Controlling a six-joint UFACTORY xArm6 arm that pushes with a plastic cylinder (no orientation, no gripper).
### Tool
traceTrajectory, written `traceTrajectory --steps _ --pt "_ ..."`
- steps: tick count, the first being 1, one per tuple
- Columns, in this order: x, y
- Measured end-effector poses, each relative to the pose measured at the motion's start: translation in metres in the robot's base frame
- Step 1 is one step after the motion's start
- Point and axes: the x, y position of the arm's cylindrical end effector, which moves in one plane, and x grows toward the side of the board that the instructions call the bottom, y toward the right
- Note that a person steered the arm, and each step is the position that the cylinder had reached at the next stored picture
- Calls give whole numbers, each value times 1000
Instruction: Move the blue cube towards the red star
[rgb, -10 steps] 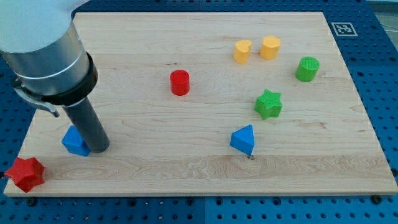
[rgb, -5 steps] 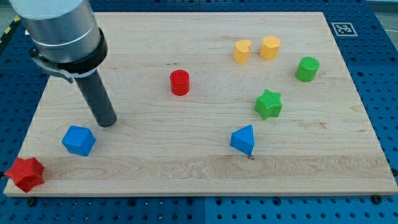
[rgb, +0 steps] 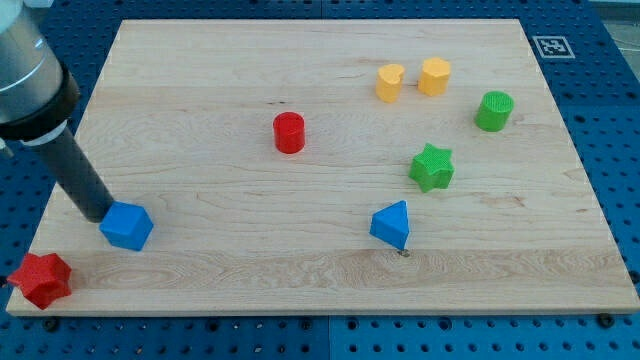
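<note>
The blue cube (rgb: 126, 225) lies near the board's bottom left. The red star (rgb: 41, 279) sits at the bottom left corner, half over the board's edge, below and left of the cube. My tip (rgb: 93, 213) rests on the board just left of the blue cube, touching or almost touching its upper left side. The rod leans up to the view's left.
A red cylinder (rgb: 289, 132) stands at mid board. A blue triangular block (rgb: 391, 225) and a green star (rgb: 431, 167) lie right of centre. A yellow heart block (rgb: 390, 82), a yellow hexagonal block (rgb: 434, 76) and a green cylinder (rgb: 494, 110) are at the top right.
My tip left the cube's right side, swung around behind it, then came to its left side. The blue cube and the other blocks have not moved.
</note>
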Motion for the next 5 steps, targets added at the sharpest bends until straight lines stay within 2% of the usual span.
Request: traceTrajectory --steps 2,5 --pt "-20 43" --pt "-11 44"
